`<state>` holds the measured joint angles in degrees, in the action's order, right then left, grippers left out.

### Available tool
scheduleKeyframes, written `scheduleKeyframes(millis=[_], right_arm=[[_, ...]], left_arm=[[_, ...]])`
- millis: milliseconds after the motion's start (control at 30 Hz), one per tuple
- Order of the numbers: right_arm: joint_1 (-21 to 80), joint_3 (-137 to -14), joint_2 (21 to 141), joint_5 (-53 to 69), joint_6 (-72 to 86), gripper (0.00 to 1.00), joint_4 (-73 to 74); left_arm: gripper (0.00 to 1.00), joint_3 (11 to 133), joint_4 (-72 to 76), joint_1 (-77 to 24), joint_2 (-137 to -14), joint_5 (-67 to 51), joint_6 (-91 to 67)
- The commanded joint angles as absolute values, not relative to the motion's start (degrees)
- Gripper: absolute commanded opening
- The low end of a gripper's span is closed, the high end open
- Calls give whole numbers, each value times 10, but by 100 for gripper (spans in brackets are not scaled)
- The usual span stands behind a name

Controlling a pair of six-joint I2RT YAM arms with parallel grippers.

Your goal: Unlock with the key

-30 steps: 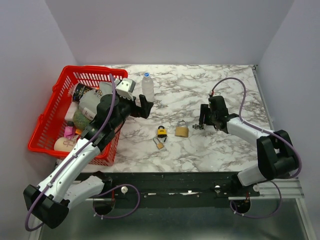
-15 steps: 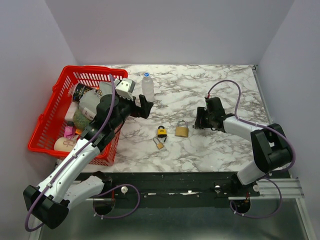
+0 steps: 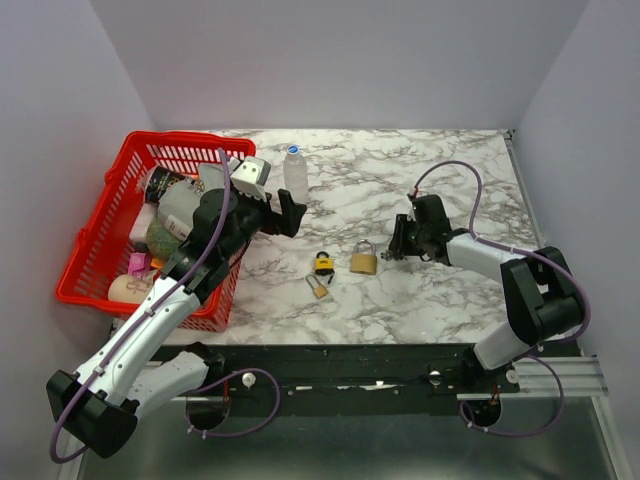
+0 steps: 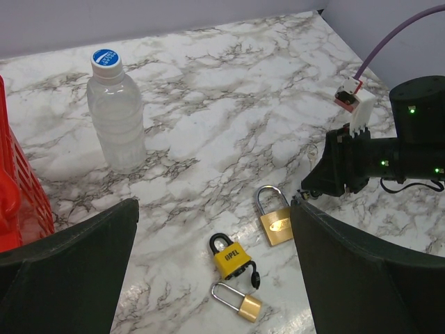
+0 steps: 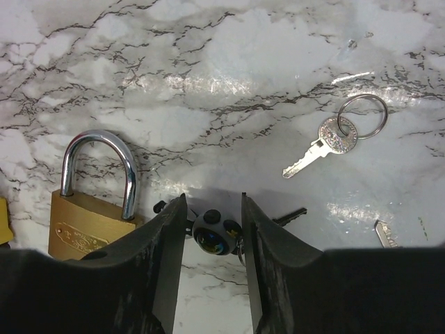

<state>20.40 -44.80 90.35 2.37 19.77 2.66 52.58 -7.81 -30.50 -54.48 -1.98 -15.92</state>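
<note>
A large brass padlock point(image 3: 363, 260) point(image 5: 94, 209) lies mid-table, with a yellow padlock point(image 4: 231, 257) and a small brass padlock point(image 4: 240, 300) to its left. A black-headed key point(image 4: 254, 278) sits at the yellow padlock's base. My right gripper point(image 3: 396, 250) point(image 5: 213, 198) is low over the table just right of the large padlock. Its fingers flank a key bunch with a round grey fob point(image 5: 214, 233), close on both sides with a slight gap on the left. A silver key on a ring point(image 5: 334, 139) lies loose beyond it. My left gripper point(image 3: 285, 212) point(image 4: 214, 209) hangs wide open and empty above the padlocks.
A clear water bottle point(image 3: 295, 175) stands behind the left gripper. A red basket point(image 3: 100, 250) full of items sits along the table's left edge. Another key tip point(image 5: 384, 233) shows at the right of the right wrist view. Walls close in on three sides.
My right gripper has moved left and down toward the large padlock and its jaws have narrowed around the key bunch. The left arm has stayed still.
</note>
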Motion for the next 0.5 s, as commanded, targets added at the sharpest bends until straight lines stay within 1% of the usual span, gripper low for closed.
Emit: scheduleKeyframes(millis=[0, 233, 300, 467], right_arm=[[206, -434, 906, 38, 208, 50, 14], [206, -410, 863, 26, 212, 67, 21], [207, -403, 849, 23, 207, 69, 25], [206, -402, 847, 3, 216, 69, 51]], left_arm=[[98, 521, -70, -307, -538, -14, -160], [98, 521, -70, -307, -536, -17, -160], [99, 522, -69, -307, -536, -19, -161], [99, 520, -69, -307, -536, -22, -163]])
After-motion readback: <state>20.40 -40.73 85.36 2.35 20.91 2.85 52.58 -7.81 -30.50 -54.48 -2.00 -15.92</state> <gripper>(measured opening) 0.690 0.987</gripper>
